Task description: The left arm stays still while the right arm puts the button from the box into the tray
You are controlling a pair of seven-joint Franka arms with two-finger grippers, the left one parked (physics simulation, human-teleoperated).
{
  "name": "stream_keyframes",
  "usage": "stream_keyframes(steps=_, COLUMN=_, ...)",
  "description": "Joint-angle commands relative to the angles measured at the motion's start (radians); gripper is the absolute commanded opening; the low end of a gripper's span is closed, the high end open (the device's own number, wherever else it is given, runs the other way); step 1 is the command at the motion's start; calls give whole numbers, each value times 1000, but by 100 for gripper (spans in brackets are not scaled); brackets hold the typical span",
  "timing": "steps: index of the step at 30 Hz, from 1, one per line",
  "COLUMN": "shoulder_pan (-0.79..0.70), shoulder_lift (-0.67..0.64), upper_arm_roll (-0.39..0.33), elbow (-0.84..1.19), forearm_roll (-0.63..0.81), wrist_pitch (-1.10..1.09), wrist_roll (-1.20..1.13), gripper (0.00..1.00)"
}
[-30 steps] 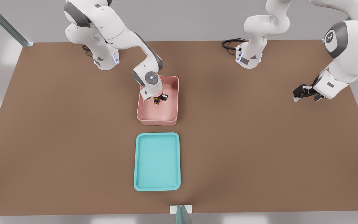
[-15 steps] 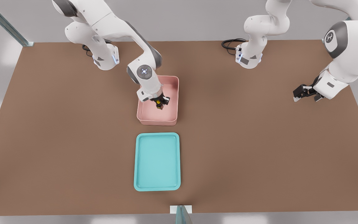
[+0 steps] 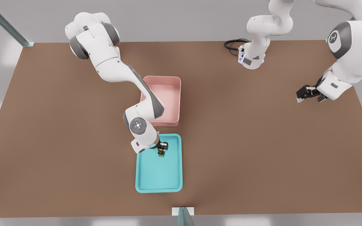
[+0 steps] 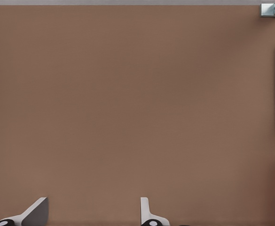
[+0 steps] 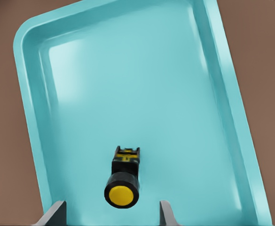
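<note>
The tray serves as the landmark: a shallow turquoise rectangle lying on the brown table, nearest the front camera. Over the tray's far end, the end that faces the box, hangs the right arm's gripper, pointing down. In the right wrist view the two fingers stand spread wide apart, and the button lies between them without touching either, so they are released. The button is upright in the tray, its round yellow cap turned toward the wrist camera and its short black body pointing down. In the front view the button shows just under the gripper, inside the tray's rim and near its far end.

Beyond the tray's far end, a small strip of table between them, stands the pale pink box; the right arm reaches across the box's side at the front view's left, hiding part of its wall.
</note>
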State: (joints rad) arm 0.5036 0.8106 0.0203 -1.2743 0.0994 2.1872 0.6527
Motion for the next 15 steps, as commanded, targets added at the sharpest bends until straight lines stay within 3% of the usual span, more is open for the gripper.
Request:
stream_keyframes(steps=1, shoulder_pan=-7, shoulder_lift=-2, upper_arm_roll=0, elbow=0, forearm_roll=0, wrist_pitch=-35, wrist_roll=-335, gripper=100)
stream_keyframes(steps=2, shoulder_pan=-23, shoulder_lift=-19, upper_arm_roll=-2, elbow=0, forearm_roll=-4, wrist_pitch=-63, wrist_roll=-372, gripper=100)
stream_keyframes(steps=3, shoulder_pan=-68, shoulder_lift=-73, upper_arm_roll=-2, elbow=1, forearm_roll=2, wrist_pitch=-171, wrist_roll=-582, gripper=100)
stream_keyframes(steps=5, shoulder_pan=-206, shoulder_lift=-251, upper_arm_roll=-3, elbow=35, forearm_roll=-6, wrist_pitch=-533, wrist_roll=-846, gripper=100)
stream_keyframes(steps=6, shoulder_pan=-217, shoulder_lift=-344, upper_arm_roll=-62, elbow=72, forearm_roll=-50, wrist_pitch=-724, wrist_roll=-843, gripper=100)
stream_keyframes(steps=7, shoulder_pan=-256, shoulder_lift=-438, upper_arm_roll=-68, elbow=55, forearm_roll=-124, wrist_pitch=-754, wrist_roll=-840, gripper=100)
stream_keyframes(steps=9, shoulder_pan=-319, shoulder_lift=-567, upper_arm_roll=-68, elbow=-3, forearm_roll=-125, wrist_pitch=-845, wrist_roll=-838, gripper=100)
stream_keyframes(steps=15, shoulder_pan=-327, shoulder_lift=-554, upper_arm_roll=-68, elbow=33, forearm_roll=-129, wrist_pitch=-939, wrist_roll=-769, gripper=100)
